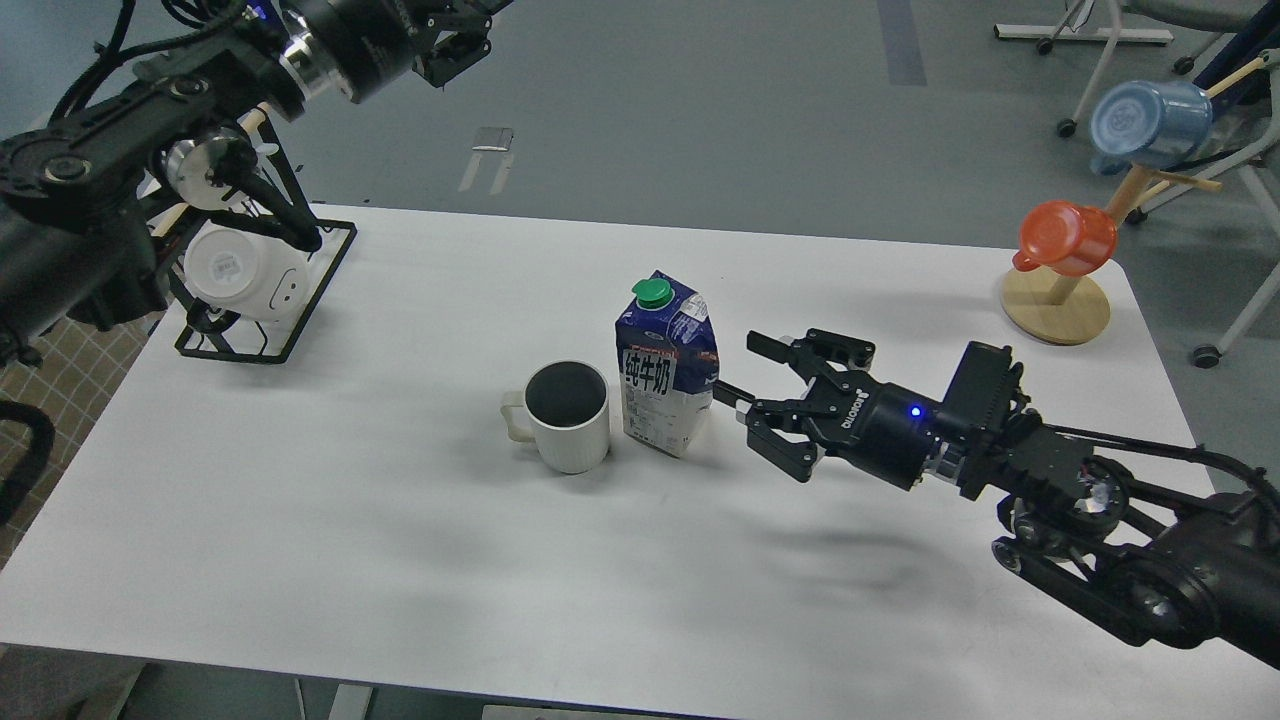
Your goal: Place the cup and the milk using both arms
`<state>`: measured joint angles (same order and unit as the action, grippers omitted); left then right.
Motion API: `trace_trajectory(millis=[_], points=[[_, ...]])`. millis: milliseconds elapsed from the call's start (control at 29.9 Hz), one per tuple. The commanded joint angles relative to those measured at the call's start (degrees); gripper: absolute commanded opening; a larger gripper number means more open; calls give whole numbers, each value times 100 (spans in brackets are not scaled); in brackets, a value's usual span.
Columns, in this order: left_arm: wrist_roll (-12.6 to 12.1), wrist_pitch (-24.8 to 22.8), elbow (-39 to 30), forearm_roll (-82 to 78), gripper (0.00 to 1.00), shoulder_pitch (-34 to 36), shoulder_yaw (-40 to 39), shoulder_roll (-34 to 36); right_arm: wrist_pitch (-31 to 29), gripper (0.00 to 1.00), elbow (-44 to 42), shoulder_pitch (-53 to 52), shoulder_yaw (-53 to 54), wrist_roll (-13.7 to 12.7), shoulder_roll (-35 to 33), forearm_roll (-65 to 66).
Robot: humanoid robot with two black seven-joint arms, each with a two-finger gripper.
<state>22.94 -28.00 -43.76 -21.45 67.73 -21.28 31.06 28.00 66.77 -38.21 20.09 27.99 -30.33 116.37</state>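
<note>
white table [300, 520], grey floor [720, 110]

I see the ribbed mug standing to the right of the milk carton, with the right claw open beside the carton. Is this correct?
One detail is wrong: in the head view the ribbed mug stands to the left of the milk carton, not the right. The right claw is indeed open beside the carton.

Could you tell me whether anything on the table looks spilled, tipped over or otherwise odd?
Nothing stands out. The cup and milk both stand upright side by side mid-table, with no spill visible. The right gripper is open beside the milk.
</note>
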Motion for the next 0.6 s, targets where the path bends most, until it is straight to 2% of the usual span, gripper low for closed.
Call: trace_trajectory(millis=[0,100,234,301,368,401,434,468,568], points=[[0,0,-1,0,90,4,1,14,0,70,677,-20,108,1,-936,-560],[-9,0,-1,0,90,4,-8,14,0,70,1196,-247,257,1,-1657,-1719],[-70,0,8,18,90,4,-43,5,0,70,1242,-906,539,1,-2012,-2951],[-123,0,26,62,90,13,-52,-21,-704,73,988,-1415,758,1,-2003,-4064],[-149,0,34,62,90,21,-52,-47,-1120,85,742,-1662,890,1,-1924,-4630],[-158,0,95,70,90,21,-52,-82,-1504,100,419,-1924,952,1,-1689,-5094],[-158,0,140,71,90,21,-52,-92,-1691,100,215,-2058,961,1,-1530,-5298],[-141,0,236,71,98,21,-61,-109,-2041,100,-230,-2337,979,1,-1232,-5649],[-141,0,447,71,100,22,-192,-293,-2632,100,-1190,-2822,1005,1,-502,-6309]])
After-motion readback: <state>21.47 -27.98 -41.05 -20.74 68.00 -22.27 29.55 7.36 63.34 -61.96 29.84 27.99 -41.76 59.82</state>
